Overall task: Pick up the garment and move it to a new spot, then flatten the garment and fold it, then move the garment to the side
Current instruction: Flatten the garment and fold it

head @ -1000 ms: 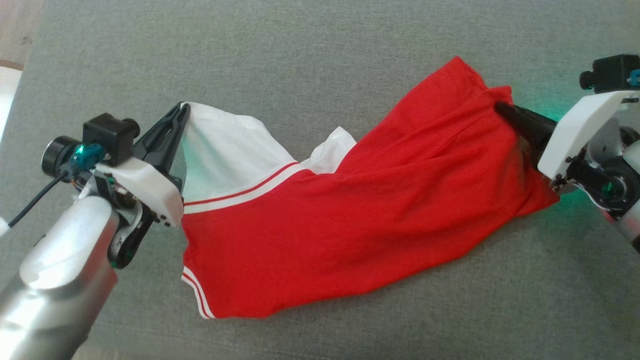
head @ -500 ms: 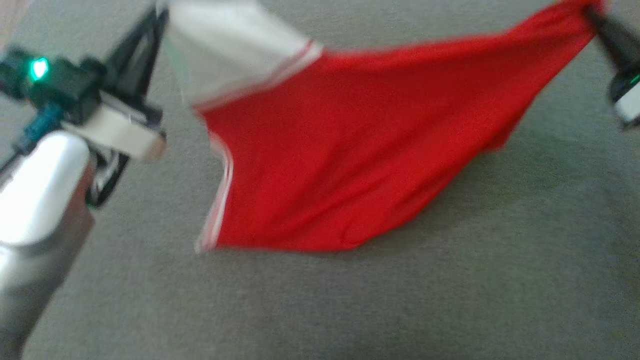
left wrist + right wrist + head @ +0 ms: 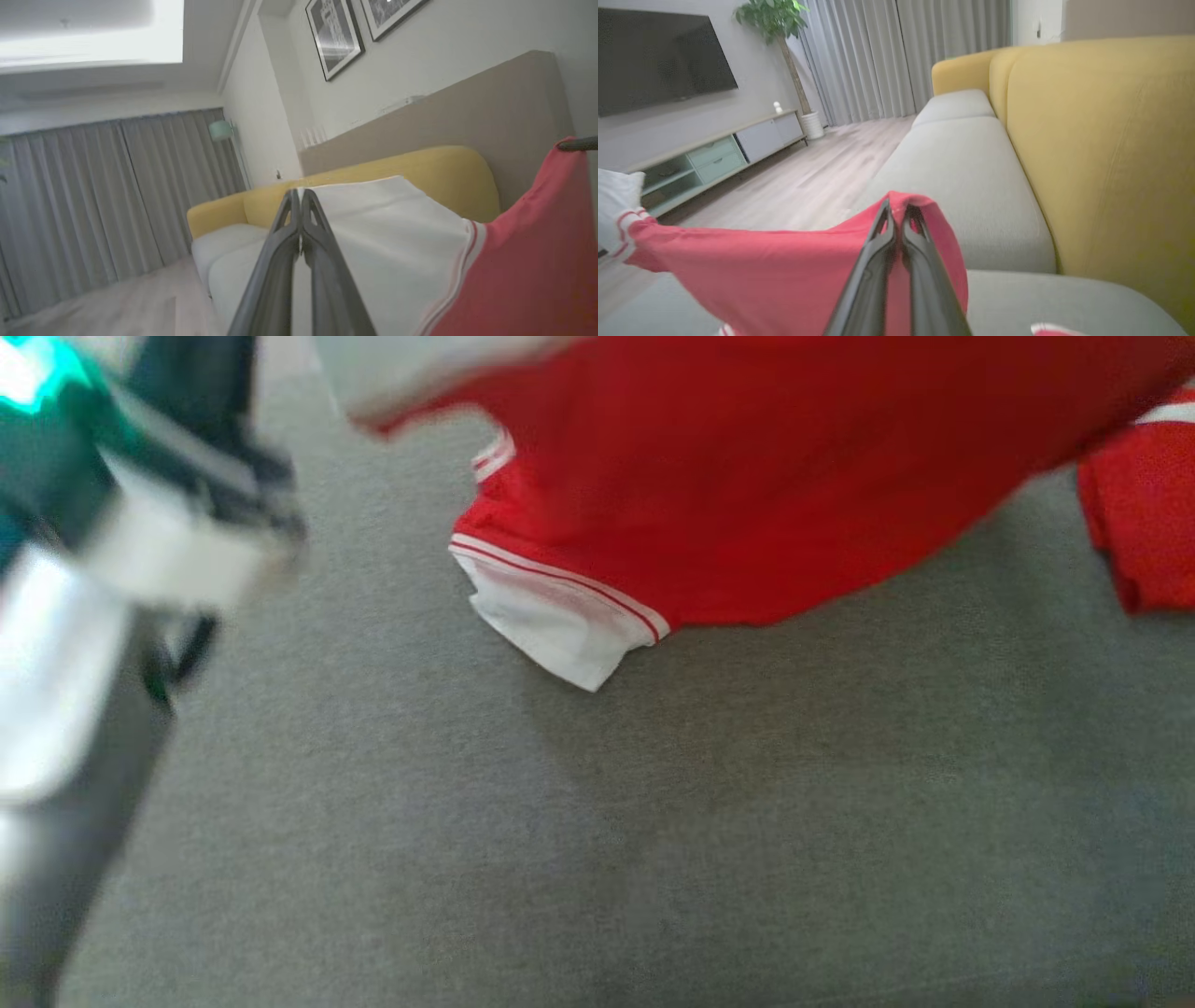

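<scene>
The left gripper (image 3: 299, 192), closed tight, pinched the white sleeve (image 3: 397, 228) of the red T-shirt (image 3: 747, 476), the right gripper (image 3: 896, 208), likewise closed, pinched its red edge, and the shirt hung stretched between them above the grey sofa seat (image 3: 653, 821).

Soft cloth garment (image 3: 794, 476), matt fab. sofa (image 3: 653, 849)

1. It was a home living room, with a yellow sofa (image 3: 1087, 140).
2. A television (image 3: 658, 56) hung above a low cabinet (image 3: 724, 149), a potted plant (image 3: 784, 18) beside it.
3. Grey curtains (image 3: 878, 56) and framed pictures (image 3: 334, 37) dressed the walls.
</scene>
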